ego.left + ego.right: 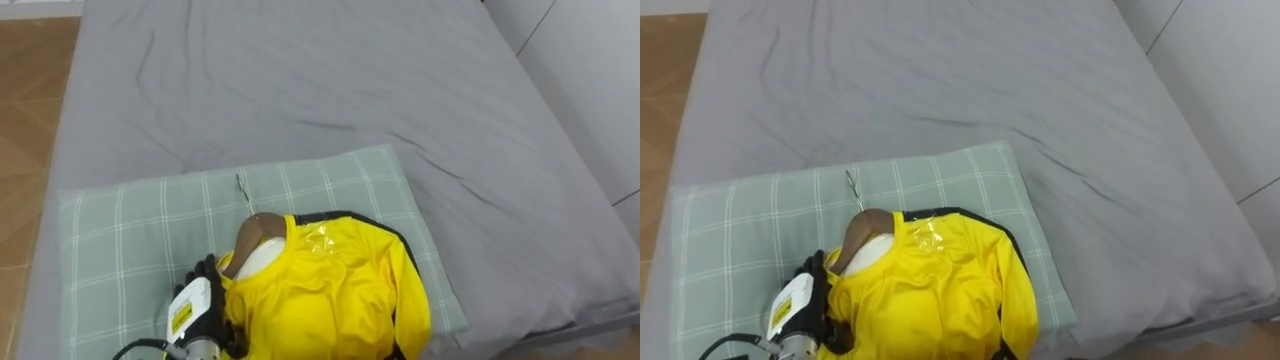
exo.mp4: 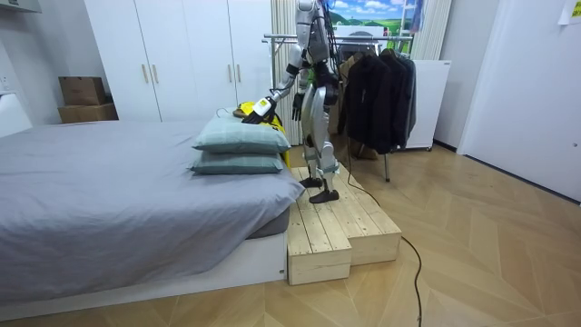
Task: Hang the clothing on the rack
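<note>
Low in the frame, one yellow shirt (image 1: 330, 290) on one wooden hanger (image 1: 255, 232) lies atop two stacked pillows (image 2: 241, 138). Left hand (image 1: 200, 285) is open at the shirt's shoulder. Right hand (image 2: 297, 106) hangs mid-frame in the room view, and it is open.

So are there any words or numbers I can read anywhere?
Nothing here can be read.
On the left hand: a tag, but its print is too blurred to read.
On the yellow shirt: no words show.
On the boxes: too small to tell.
</note>
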{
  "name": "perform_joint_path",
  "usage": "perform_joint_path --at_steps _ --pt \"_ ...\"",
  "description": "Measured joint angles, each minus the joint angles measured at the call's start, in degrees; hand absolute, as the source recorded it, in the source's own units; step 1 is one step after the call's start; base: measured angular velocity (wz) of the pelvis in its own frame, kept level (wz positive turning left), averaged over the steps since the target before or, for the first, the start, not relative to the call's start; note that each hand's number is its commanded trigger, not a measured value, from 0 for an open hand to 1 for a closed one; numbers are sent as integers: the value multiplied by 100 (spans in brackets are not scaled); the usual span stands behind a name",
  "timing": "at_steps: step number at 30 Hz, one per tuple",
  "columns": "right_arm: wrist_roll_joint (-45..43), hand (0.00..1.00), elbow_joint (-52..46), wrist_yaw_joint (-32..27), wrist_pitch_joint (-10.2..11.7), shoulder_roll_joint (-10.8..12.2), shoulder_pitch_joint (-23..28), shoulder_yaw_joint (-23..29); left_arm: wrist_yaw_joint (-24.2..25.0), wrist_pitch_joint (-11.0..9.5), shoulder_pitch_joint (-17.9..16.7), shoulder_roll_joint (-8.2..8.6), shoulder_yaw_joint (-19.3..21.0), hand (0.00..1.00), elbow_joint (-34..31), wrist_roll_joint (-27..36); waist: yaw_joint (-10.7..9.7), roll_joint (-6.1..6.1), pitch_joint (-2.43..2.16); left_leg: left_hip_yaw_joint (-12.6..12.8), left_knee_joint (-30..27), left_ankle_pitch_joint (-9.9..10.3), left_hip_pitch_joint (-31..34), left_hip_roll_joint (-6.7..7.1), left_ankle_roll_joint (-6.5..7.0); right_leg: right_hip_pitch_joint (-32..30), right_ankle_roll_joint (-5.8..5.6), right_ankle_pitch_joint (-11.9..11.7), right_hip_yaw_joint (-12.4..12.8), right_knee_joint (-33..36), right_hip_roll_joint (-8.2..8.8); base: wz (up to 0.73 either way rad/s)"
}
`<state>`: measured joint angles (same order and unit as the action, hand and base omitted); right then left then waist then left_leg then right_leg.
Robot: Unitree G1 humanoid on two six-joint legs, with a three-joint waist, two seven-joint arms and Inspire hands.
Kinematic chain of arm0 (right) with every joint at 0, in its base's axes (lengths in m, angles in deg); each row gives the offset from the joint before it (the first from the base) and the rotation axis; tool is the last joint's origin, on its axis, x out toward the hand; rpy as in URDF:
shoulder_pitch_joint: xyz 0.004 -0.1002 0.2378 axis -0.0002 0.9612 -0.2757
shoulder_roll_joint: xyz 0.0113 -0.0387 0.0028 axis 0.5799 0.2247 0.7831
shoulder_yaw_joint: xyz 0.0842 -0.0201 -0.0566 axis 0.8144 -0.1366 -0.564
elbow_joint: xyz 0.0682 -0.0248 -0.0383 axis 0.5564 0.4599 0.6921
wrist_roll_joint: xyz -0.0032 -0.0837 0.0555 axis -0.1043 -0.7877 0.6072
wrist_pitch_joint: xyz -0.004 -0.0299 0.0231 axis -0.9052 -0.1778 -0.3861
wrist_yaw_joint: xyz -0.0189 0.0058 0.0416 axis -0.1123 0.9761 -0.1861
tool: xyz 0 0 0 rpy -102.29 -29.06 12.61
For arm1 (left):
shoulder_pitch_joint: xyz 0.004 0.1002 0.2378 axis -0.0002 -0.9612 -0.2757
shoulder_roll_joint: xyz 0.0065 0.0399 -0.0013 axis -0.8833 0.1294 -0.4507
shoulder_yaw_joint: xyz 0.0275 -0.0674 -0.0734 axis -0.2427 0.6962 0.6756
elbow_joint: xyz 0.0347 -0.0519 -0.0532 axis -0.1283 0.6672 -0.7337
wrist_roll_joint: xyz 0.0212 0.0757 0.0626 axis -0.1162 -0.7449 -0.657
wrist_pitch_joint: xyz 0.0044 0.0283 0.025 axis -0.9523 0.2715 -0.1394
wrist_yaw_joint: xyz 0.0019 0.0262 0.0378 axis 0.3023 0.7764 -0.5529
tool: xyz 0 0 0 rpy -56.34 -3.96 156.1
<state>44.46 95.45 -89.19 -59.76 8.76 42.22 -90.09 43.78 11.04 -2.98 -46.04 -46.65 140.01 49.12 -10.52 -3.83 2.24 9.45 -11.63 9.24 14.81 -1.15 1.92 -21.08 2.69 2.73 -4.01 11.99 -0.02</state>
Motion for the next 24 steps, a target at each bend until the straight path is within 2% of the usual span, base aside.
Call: perform_joint_path --at_steps 2,3,4,5,11,15,18,24 --pt "-4 0 0 -10 -47 11 -8 0 -1 -44 17 2 3 0 -10 229 -3 -11 0 3 -8 0 -6 0 0 0 1 -2 1 11 2 -2" --pt "-5 0 -1 -10 -80 27 -12 -1 -1 -75 25 1 2 33 -11 358 3 -26 -2 17 -14 0 -7 -2 0 -3 1 -2 1 22 2 0" --pt "-4 0 1 -9 -92 41 -14 -1 -1 -79 28 0 2 93 -12 390 6 -39 -4 18 -17 -1 -8 -3 0 -4 2 -2 1 23 0 0" --pt "-4 0 1 -9 -94 46 -16 -1 -1 -79 28 -1 2 100 -12 392 6 -43 -4 18 -19 -1 -8 -3 -1 -4 3 -3 1 23 0 0" --pt "-22 0 28 -3 -166 109 -78 -2 -128 -150 70 -51 196 100 -10 488 34 -65 -2 15 -20 -1 -17 -1 -1 -10 5 -4 23 30 -4 0" --pt "30 0 91 -3 -229 122 -120 -43 -190 -156 196 -102 313 100 -7 630 180 -122 -7 17 -13 -2 -38 4 -1 -8 4 -2 62 54 -10 -1" --pt "30 0 92 16 -320 143 -176 -52 -288 -156 223 -177 306 100 -12 762 181 -170 -18 16 -12 -2 -43 6 -1 1 4 -3 62 52 -7 0" --pt "16 0 99 92 -325 145 -192 -208 -295 -125 230 -245 317 100 6 849 172 -192 -30 16 1 -2 -52 5 -1 13 3 -3 61 44 -7 0"
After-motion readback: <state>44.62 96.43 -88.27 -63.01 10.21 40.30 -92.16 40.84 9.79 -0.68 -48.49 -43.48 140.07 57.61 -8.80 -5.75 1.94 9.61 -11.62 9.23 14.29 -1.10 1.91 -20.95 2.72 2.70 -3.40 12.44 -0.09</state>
